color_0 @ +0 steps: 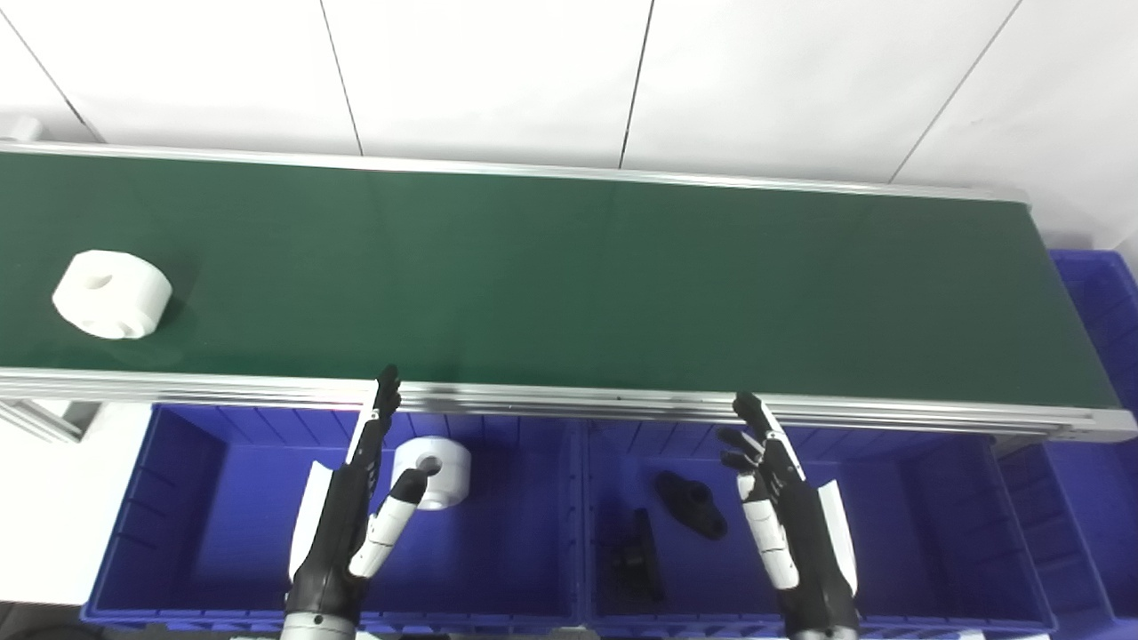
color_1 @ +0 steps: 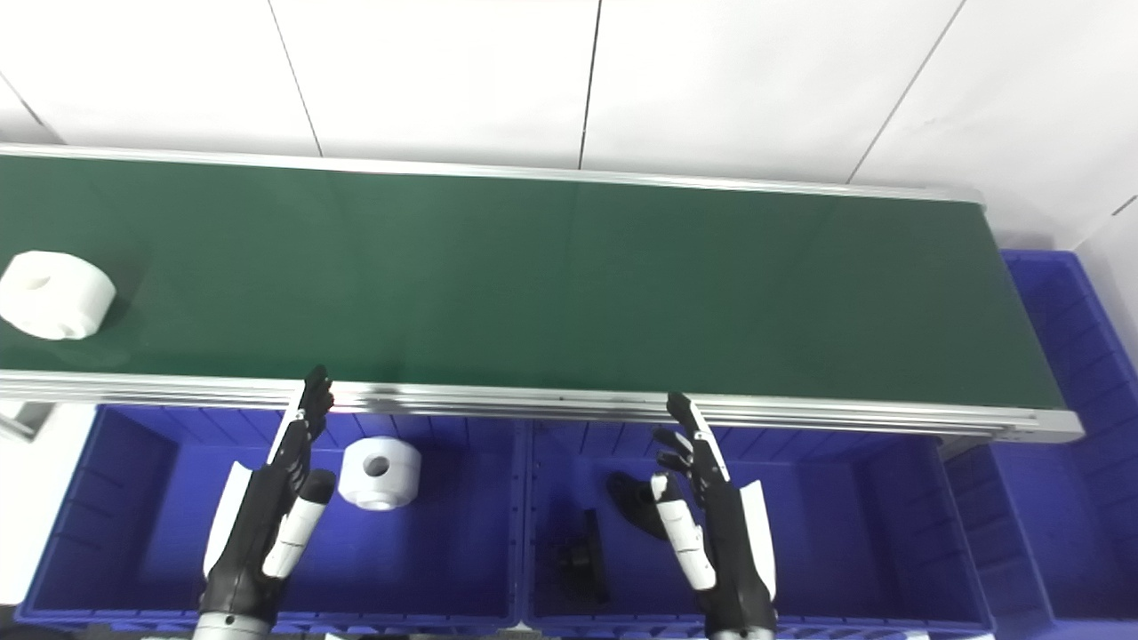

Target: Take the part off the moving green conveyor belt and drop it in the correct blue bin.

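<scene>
A white round part with a centre hole (color_0: 112,294) lies on the green conveyor belt (color_0: 569,276) at the far left. My left hand (color_0: 351,516) is open and empty, held over the left blue bin (color_0: 204,498) below the belt's near edge. My right hand (color_0: 787,520) is open and empty over the middle blue bin (color_0: 925,524). The left bin holds another white round part (color_0: 433,472) beside my left hand. The middle bin holds two black parts (color_0: 692,505) (color_0: 637,556).
An aluminium rail (color_0: 569,402) runs along the belt's near edge, just beyond my fingertips. A third blue bin (color_0: 1102,373) stands at the belt's right end. A white wall is behind the belt.
</scene>
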Robot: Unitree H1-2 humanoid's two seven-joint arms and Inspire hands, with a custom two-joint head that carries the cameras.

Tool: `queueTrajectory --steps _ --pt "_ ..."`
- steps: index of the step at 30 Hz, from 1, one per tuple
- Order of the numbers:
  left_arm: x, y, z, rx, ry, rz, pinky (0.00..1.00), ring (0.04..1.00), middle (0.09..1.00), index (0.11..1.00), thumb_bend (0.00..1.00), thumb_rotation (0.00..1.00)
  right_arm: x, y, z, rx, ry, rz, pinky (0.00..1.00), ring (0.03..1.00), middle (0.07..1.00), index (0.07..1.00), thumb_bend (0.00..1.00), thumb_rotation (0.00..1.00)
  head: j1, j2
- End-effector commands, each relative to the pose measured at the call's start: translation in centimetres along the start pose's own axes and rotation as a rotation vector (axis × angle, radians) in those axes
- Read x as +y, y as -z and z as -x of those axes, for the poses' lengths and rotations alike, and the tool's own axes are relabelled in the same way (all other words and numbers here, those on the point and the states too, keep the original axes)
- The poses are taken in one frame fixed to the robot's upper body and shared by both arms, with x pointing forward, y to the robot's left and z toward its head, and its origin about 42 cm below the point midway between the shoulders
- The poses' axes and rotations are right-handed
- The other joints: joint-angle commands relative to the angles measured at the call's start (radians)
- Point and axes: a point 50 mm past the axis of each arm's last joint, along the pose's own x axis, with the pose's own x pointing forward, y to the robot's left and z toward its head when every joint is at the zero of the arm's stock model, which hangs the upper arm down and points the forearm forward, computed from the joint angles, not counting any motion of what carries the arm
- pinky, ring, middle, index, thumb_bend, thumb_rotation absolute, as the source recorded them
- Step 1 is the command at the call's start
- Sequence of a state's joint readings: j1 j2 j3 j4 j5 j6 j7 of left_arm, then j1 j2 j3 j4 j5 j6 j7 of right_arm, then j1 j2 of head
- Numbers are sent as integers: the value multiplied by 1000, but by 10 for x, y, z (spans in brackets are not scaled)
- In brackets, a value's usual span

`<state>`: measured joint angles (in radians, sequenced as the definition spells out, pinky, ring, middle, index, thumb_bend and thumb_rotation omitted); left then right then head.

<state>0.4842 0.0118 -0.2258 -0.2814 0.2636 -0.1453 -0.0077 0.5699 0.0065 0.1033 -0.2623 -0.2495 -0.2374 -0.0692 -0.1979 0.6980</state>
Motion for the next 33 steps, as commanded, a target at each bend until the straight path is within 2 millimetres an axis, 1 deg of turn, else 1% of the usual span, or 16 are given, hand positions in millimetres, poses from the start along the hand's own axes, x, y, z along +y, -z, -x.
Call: queueTrajectory --steps 1,2,3,5,7,11,14,18,21,24,25,28,29,30,31,33 --pt "1 -7 -1 -35 -7 6 1000 981 1000 1000 661 1000 0 -6 -1 -18 1 -5 773 842 930 934 662 1000 5 -1" --pt "1 -7 -1 -34 -6 5 1000 977 1000 1000 662 1000 -1 -5 -1 -19 1 -5 767 837 923 933 678 1000 11 -3" --pt "-1 -6 -1 -36 -6 3 1000 977 1000 1000 662 1000 -2 -4 -1 -17 2 -4 767 836 923 933 679 1000 28 -19" --pt "-3 -5 -1 -34 -3 3 1000 973 1000 1000 650 1000 -3 -2 0 -17 0 -2 770 841 925 939 688 1000 49 -34" --pt "-6 -4 -1 -32 -1 7 1000 973 1000 1000 676 1000 -6 1 0 -17 -1 -1 772 848 934 949 684 1000 74 -48" --pt "-15 -1 -2 -34 -1 18 990 969 1000 1000 639 991 -13 8 0 -18 1 11 764 844 941 949 682 1000 142 -80" --pt "-21 1 -4 -41 4 19 988 968 1000 999 615 974 -18 12 -1 -18 4 13 763 848 945 951 664 1000 172 -88" --pt "-31 0 -8 -61 6 27 944 954 996 984 587 918 -28 16 -4 -11 2 15 759 847 951 952 627 1000 227 -88" --pt "-37 -1 -12 -67 2 38 935 963 993 979 575 884 -35 20 -6 2 -2 10 785 862 969 974 610 1000 255 -92" --pt "-43 -1 -15 -75 -6 27 903 963 994 974 562 874 -40 26 -8 9 -7 3 814 871 980 985 599 1000 289 -107" --pt "-43 -1 -16 -80 -13 20 876 954 986 971 550 869 -42 27 -9 10 -9 2 830 879 984 994 586 1000 289 -107" --pt "-41 -3 -21 -116 -41 14 867 945 976 967 537 864 -44 32 -11 10 -11 -5 845 885 988 999 552 1000 313 -131" --pt "-41 -3 -22 -124 -47 14 865 940 973 964 541 864 -44 33 -11 11 -12 -6 849 886 991 1000 529 1000 313 -131" --pt "-39 -5 -25 -132 -58 21 864 939 972 963 543 865 -45 35 -12 15 -12 -7 850 886 992 1000 522 1000 320 -141" --pt "-37 -7 -26 -137 -65 26 865 936 970 958 565 863 -45 37 -12 17 -12 -9 851 886 992 1000 490 1000 321 -142" --pt "-33 -12 -29 -157 -86 18 854 930 968 958 587 870 -45 39 -13 20 -12 -16 854 889 993 1000 476 1000 325 -148"
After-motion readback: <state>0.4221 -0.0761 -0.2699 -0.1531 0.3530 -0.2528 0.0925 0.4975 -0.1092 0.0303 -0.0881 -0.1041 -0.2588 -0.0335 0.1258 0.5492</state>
